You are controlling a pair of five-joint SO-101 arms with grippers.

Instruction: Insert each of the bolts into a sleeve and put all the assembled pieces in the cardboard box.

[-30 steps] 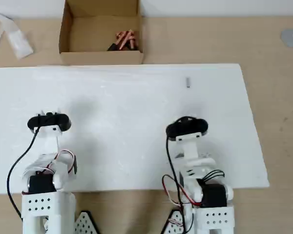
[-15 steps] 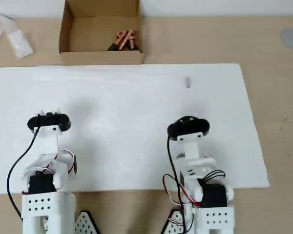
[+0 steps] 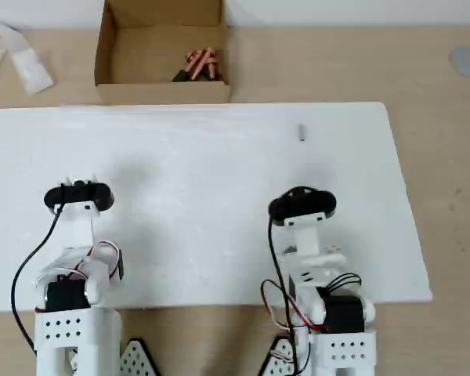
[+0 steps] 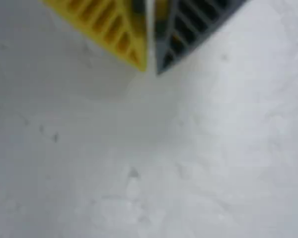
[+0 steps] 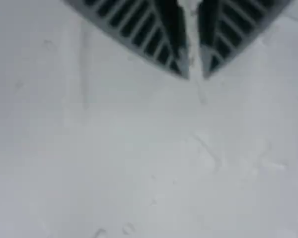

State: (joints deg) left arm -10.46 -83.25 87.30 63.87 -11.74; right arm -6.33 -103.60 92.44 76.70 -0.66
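Wooden table [image 3: 446,196]: white sheet [image 3: 204,172], cardboard box [image 3: 160,92]; small grey piece [image 3: 301,132] on sheet.

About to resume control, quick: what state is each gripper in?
Left gripper: closed, holding nothing.
Right gripper: closed, holding nothing.

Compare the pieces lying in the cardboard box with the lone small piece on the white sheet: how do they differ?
The boxed pieces are copper-orange with dark ends; the lone piece is grey. The boxed pieces are several, bunched by the right wall of the cardboard box; the lone piece lies by itself on the white sheet. Whether it is a bolt or a sleeve, I cannot tell. Both are small and slim.
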